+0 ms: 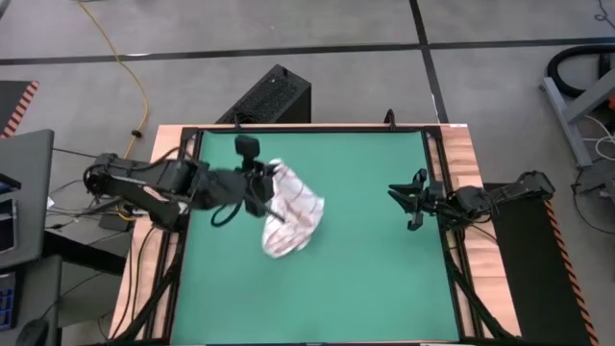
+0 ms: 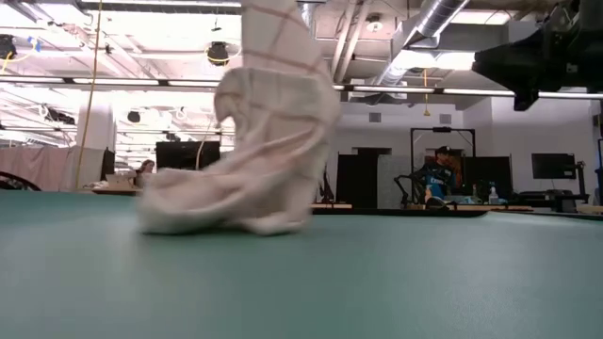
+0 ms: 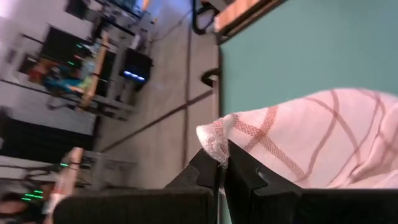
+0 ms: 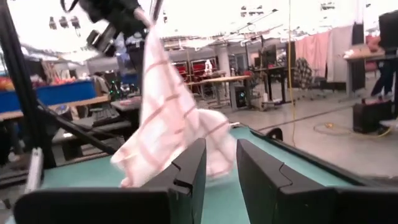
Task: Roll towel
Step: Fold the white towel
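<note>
- Plainly, the left gripper [image 1: 261, 185] is clamped shut on a corner of the towel [image 1: 291, 219], the hemmed edge being pinched between its two dark fingers [image 3: 208, 163] in the left wrist view.
- That corner is held raised above the green mat [image 1: 365, 269], so the cloth is drawn up into a tall peak while its lower part is left bunched on the mat; this is seen most clearly in the low view, where the towel [image 2: 254, 160] rises out of the top of the picture.
- The lift is judged to serve a purpose: a crumpled towel cannot be rolled, so one corner is probably raised to let the folds hang out before the cloth is laid flat.
- The towel is found left of the mat's centre, towards the far side, directly under and beside the left gripper.
- The right gripper [image 1: 415, 200] is kept well apart from the towel, near the mat's right edge, its fingers parted a little and nothing held between them.
- From the right wrist view the towel [image 4: 163, 118] is seen hanging ahead of that waiting gripper, and a second corner could be taken from there.
</note>
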{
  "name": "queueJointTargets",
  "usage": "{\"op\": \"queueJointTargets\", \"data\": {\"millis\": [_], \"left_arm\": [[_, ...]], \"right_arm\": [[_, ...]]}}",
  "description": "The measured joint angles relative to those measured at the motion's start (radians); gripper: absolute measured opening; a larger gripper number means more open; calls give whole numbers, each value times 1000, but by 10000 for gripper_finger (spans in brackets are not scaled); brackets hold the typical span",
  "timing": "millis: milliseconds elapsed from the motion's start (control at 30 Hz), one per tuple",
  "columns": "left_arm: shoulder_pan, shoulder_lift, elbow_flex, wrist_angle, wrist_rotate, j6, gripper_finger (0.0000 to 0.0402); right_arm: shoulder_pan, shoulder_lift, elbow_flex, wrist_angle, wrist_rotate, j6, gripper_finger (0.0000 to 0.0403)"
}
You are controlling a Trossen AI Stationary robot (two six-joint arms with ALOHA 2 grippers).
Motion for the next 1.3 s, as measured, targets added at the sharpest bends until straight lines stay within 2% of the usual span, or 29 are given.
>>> {"op": "queueJointTargets", "data": {"millis": [67,133,233,333,467,600,667,733,867,1000,1167,1300], "left_arm": [[34,0,0,69,51,126,0],[52,0,0,131,151,254,0],[55,1,20,194,336,398,0],[49,1,67,198,537,463,0],[49,1,138,195,813,435,0],[69,-2,199,140,1206,296,0],[74,-3,205,78,1337,215,0],[75,0,204,-6,1361,149,0],[76,7,200,-186,1318,26,0],[70,19,147,-245,1284,-99,0],[43,14,81,-246,1160,-271,0],[12,16,27,-279,1069,-425,0]], "right_arm": [[-5,63,1,41,-4,-29,112],[-5,128,8,50,-4,-35,112],[-5,226,31,78,-4,-39,112],[-10,315,40,153,-1,-84,112],[-32,425,55,280,1,-170,112],[-57,529,94,372,-17,-218,112],[-67,578,125,375,-49,-218,112],[-72,637,158,376,-93,-197,112],[-75,802,240,376,-191,-127,112],[-46,1029,341,371,-256,-116,112],[-23,1310,511,372,-263,-140,112],[-37,1485,648,297,-422,-137,127]]}}
